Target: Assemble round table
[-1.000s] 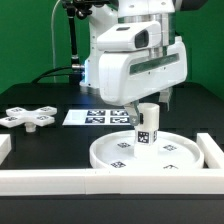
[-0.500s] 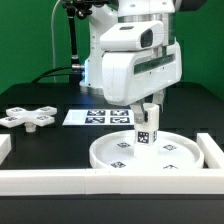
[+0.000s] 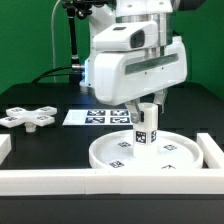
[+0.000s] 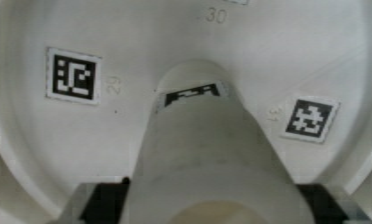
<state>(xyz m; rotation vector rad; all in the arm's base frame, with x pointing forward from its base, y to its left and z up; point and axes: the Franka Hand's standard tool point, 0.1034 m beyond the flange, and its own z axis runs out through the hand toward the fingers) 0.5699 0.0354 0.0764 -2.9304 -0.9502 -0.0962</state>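
Between the fingers (image 4: pixel 108 203) of your gripper (image 3: pixel 146 108) stands the cylinder leg (image 3: pixel 146 127), upright, with the jaws closed on its sides near the top; you have it held. Directly beneath the tool lies the round disc (image 3: pixel 176 158), tags up, with the leg at its middle. Just beyond the tool is the marker board (image 3: pixel 98 117). The cross-shaped base (image 3: pixel 28 117) sits well off toward the exterior view's left on the black table (image 3: pixel 60 145). White border rails (image 3: pixel 45 180) edge the disc's near side.

The big white round disc (image 3: pixel 108 152) lies flat at about 4 o'clock in the exterior view. It has a raised rim and small black-and-white tags (image 3: pixel 168 150). The short leg (image 3: pixel 146 126) stands upright near its middle. The cross-shaped base (image 3: pixel 30 117) lies flat at 9 o'clock, well apart.
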